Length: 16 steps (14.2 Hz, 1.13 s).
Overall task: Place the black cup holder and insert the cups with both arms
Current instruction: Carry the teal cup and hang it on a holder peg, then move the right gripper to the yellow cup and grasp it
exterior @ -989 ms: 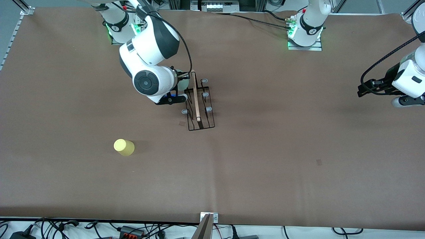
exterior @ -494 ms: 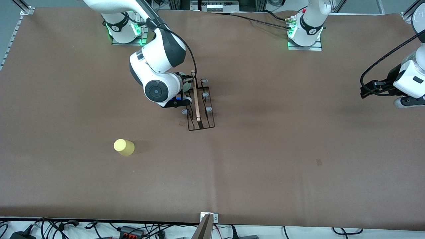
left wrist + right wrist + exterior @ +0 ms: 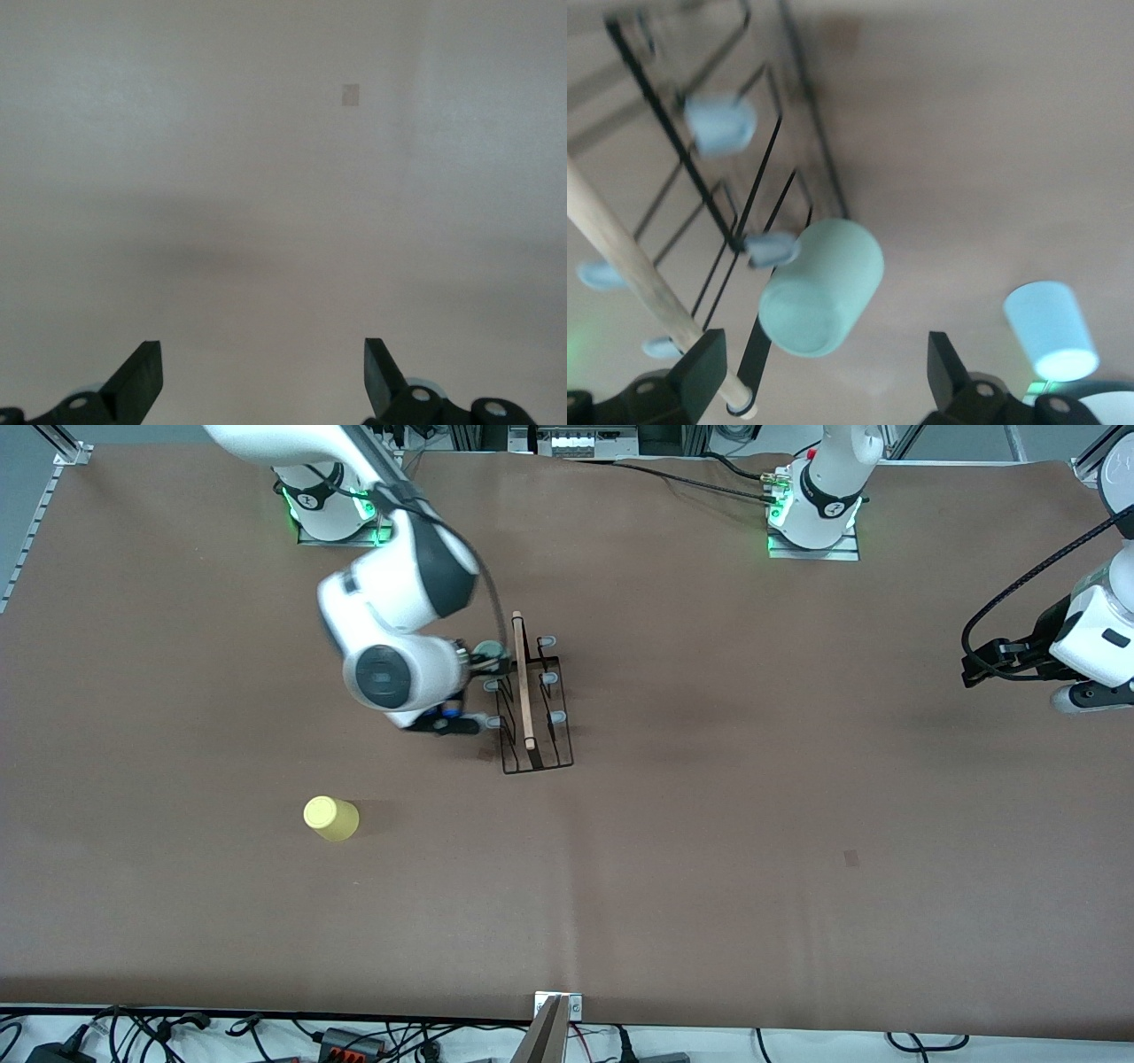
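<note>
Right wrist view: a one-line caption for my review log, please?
Open right gripper over a mint cup hung on the rack; blue cup beside.

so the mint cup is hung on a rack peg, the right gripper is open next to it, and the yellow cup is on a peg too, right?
Not quite: the yellow cup is not on a peg. The front view shows it standing on the table, nearer the camera than the black cup holder. The rest holds: in the right wrist view the mint cup hangs on a peg and the right gripper is open beside it.

High front camera facing both arms; right wrist camera close on the shared black cup holder.
</note>
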Tool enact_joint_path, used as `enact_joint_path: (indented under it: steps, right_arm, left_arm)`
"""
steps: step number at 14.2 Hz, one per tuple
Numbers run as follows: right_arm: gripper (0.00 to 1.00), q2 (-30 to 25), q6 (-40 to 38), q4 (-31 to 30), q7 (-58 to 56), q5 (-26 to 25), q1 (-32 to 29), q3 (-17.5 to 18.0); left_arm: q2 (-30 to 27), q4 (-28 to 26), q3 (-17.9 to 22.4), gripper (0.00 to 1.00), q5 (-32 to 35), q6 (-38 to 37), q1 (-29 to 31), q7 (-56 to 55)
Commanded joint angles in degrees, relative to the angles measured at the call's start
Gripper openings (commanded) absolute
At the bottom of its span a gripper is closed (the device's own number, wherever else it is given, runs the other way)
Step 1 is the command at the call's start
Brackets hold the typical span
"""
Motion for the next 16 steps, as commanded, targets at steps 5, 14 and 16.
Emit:
enact_joint_path:
  steps: [5,14,16]
  right_arm:
    - [1.0,6.1,12.51,4.43,-2.21,-11.67,-9.0,-7.51]
    - [1.0,16.14,20.01,8.56,-14.89,-11.32,-14.03,-7.33]
    - [1.0,16.4,22.47,8.48,-14.62,-11.14,-14.03,-7.33]
  left_arm:
    - [-0.64,-0.03,0.0,1.0,0.49,-0.75,0.05,-0.52]
    - [-0.64,-0.03,0.0,1.0,0.49,-0.84,0.05,-0.52]
    - [-0.64,-0.03,0.0,1.0,0.49,-0.84,0.05,-0.52]
